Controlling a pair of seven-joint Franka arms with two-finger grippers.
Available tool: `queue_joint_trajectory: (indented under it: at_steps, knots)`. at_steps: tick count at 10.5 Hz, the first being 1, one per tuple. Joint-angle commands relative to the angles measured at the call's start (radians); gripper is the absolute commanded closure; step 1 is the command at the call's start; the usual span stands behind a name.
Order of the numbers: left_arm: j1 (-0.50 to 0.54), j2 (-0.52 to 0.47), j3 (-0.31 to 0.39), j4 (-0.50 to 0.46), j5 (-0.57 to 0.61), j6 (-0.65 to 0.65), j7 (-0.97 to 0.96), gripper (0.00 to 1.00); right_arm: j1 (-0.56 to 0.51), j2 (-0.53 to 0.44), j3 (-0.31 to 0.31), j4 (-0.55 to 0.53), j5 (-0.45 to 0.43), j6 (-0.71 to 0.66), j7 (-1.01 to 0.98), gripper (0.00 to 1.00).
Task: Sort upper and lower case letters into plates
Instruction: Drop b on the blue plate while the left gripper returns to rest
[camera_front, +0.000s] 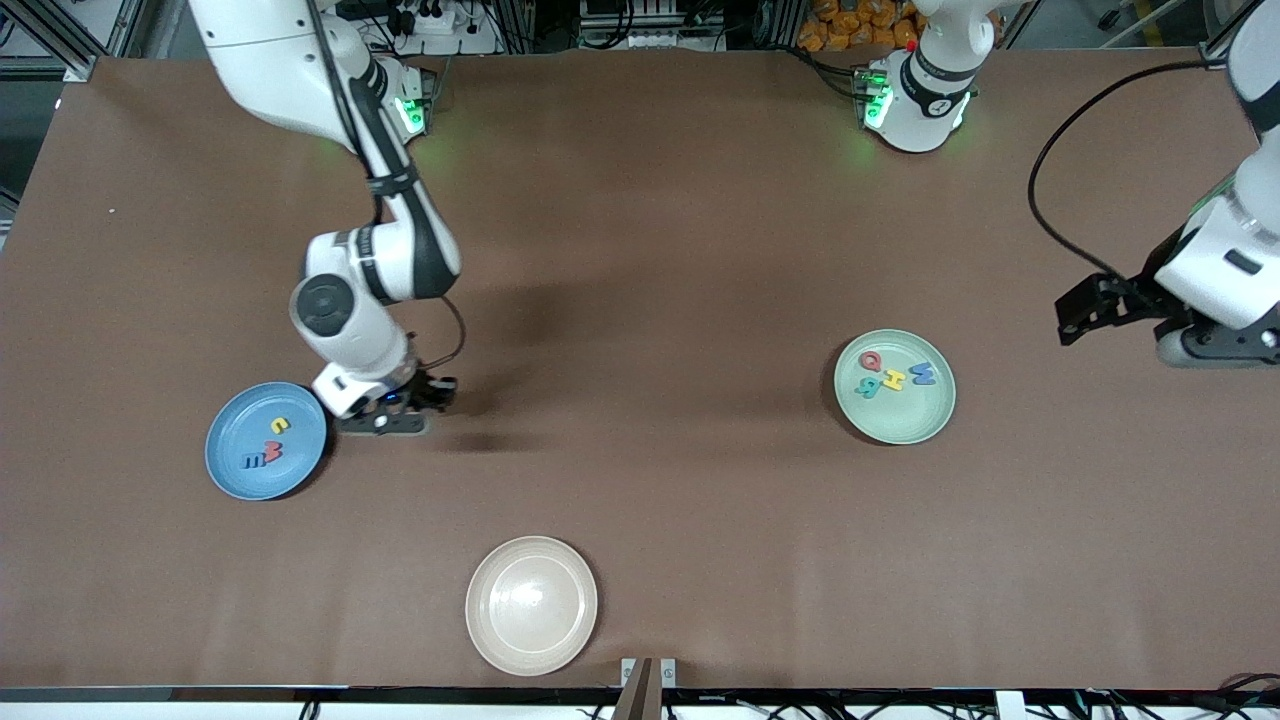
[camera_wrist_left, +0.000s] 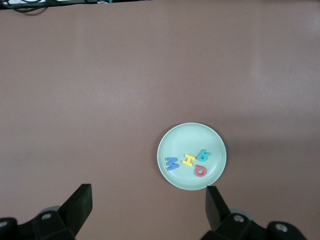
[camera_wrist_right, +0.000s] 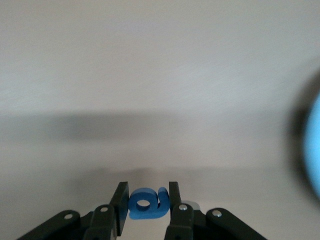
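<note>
Closest to the front camera, a cream plate sits bare on the brown table.

Farther back, toward the right arm's end of the table, the light blue plate holds three small letters: a yellow one, a red one and a blue one, the red and blue nearly touching. Just beside that plate's rim, the right tool is held low above the table, its two fingers clenched on a small blue letter with a round hole in it. The letter is pinched between the pads, and in the right wrist view the blue plate shows only as a blur at the edge.

Toward the left arm's end of the table lies the mint green plate. It carries four letters bunched together: a red Q, a teal one, a yellow H and a blue W.

The left arm waits, its tool raised above the table near the end by that green plate, fingers spread wide with nothing between them.
</note>
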Motion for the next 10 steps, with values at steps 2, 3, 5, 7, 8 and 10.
queue_joint_trajectory:
  at_steps: [2,3,5,7,8,10]
  knots:
    - [0.003,0.009,-0.002,0.015,-0.068,-0.023,-0.035,0.00,-0.113,0.010,-0.129,0.026,0.015,-0.017,-0.418,1.00]
    - [0.002,0.009,-0.003,0.015,-0.068,-0.044,-0.030,0.00,-0.151,0.011,-0.128,0.039,0.018,-0.020,-0.466,1.00]
    - [0.000,0.010,-0.002,0.020,-0.070,-0.095,-0.038,0.00,-0.154,0.019,-0.128,0.049,0.024,-0.013,-0.465,0.09]
    - [-0.036,-0.031,0.049,0.011,-0.073,-0.095,-0.035,0.00,-0.156,0.019,-0.128,0.057,0.026,-0.008,-0.462,0.00]
    - [-0.087,-0.045,0.094,0.005,-0.071,-0.095,-0.036,0.00,-0.157,0.017,-0.128,0.066,0.027,-0.009,-0.458,0.00]
    - [-0.202,-0.082,0.221,-0.040,-0.077,-0.091,-0.023,0.00,-0.150,-0.007,-0.126,0.085,0.050,-0.055,-0.438,0.00]
